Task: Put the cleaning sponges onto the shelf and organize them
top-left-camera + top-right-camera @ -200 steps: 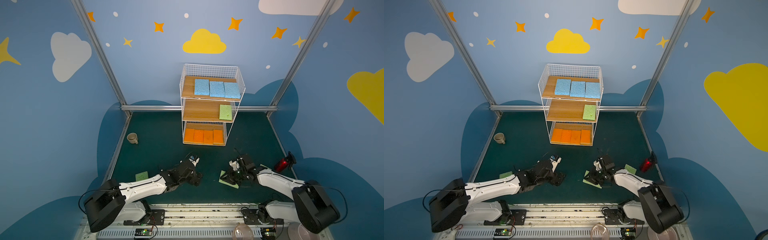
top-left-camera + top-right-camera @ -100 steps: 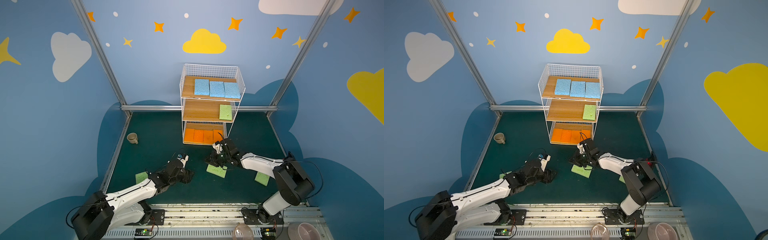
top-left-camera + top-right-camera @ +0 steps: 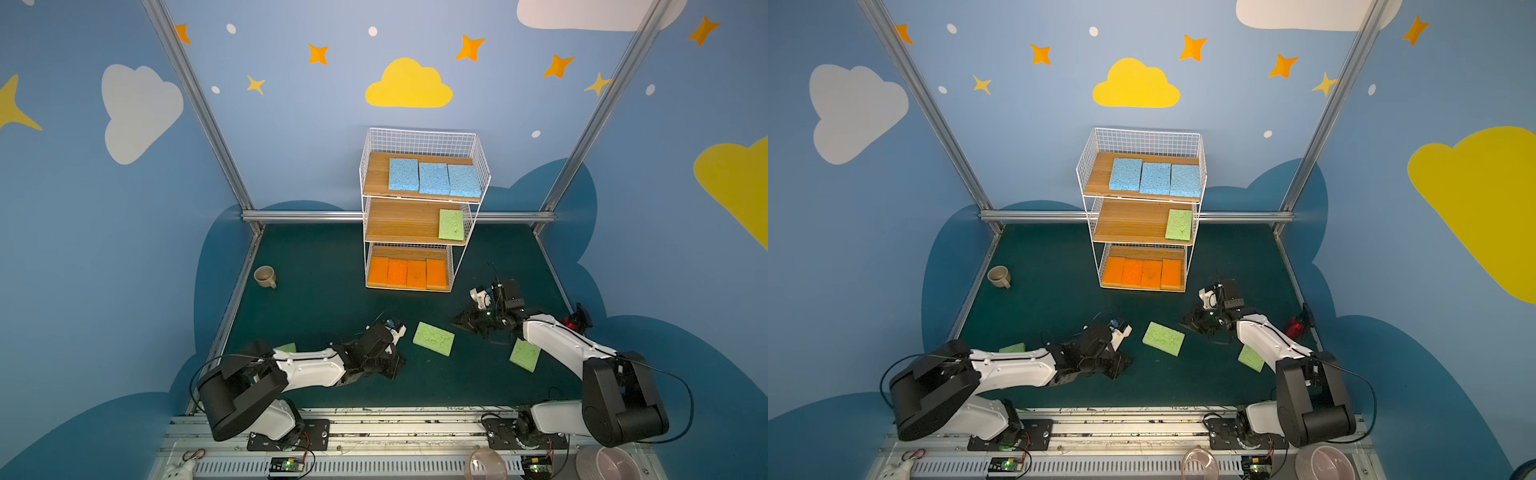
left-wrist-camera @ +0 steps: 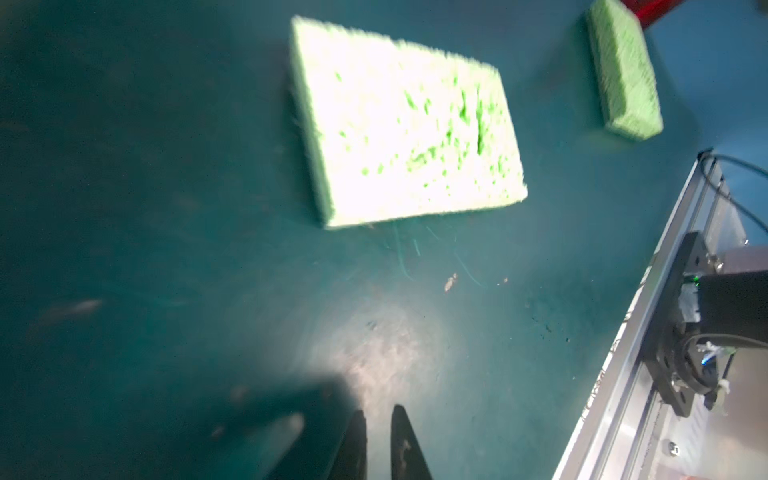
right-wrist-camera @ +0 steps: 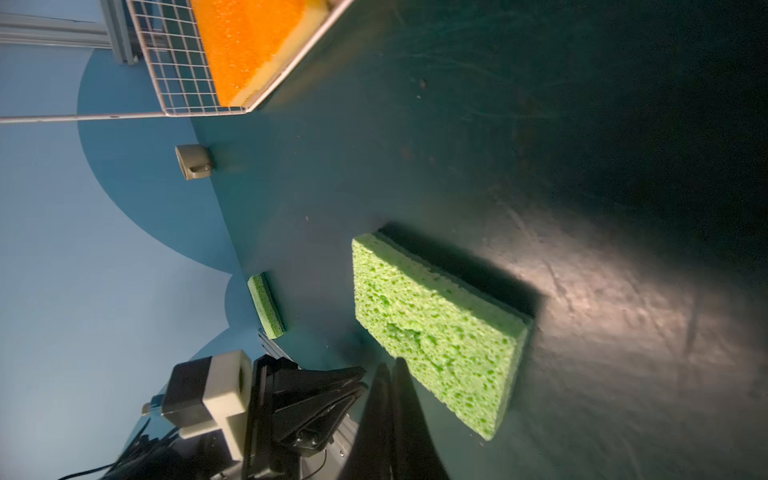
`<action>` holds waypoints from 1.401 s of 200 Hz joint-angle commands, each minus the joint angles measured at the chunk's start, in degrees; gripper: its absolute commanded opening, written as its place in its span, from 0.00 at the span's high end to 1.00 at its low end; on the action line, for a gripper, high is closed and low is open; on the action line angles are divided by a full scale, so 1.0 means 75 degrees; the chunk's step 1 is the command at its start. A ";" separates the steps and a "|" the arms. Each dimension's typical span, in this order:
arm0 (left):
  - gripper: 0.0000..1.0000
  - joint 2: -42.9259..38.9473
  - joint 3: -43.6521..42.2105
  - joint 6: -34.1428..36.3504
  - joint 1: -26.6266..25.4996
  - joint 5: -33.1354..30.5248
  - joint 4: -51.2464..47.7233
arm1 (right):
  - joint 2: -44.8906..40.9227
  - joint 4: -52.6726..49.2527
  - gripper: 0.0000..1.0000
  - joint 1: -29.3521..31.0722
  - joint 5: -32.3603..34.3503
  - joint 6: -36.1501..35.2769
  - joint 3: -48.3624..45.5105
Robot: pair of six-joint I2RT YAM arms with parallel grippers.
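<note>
A light green sponge (image 3: 433,338) lies flat on the dark green mat (image 3: 332,266) in front of the shelf (image 3: 419,141), between the two arms. The right gripper (image 5: 390,370), fingers pressed together and empty, points at it from just beside. The left gripper (image 4: 378,415), jaws drawn to a narrow slit and holding nothing, sits near its other side. A second green sponge (image 3: 525,354) lies by the right arm and a third green sponge (image 3: 286,347) behind the left arm. The shelf carries three blue sponges (image 3: 434,178) on top, one shelved green sponge (image 3: 451,224) at the middle board's right end, and four orange sponges (image 3: 407,272) on the bottom. A beige mug (image 3: 264,276) stands near the mat's left edge.
</note>
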 commanded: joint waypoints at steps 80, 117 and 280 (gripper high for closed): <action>0.89 0.1617 0.1059 -0.0301 0.0077 -0.0048 0.1061 | 0.1760 0.0854 1.00 -0.0335 -0.0436 -0.0509 -0.0431; 0.89 0.1875 0.1439 -0.0159 0.0300 -0.0126 0.0875 | 0.1737 0.1225 1.00 -0.0267 -0.0578 -0.0456 -0.0898; 0.52 -0.0009 0.0609 0.0125 0.1375 -0.0306 0.0065 | -0.1710 -0.1591 0.75 0.1408 0.1505 -0.2185 -0.0481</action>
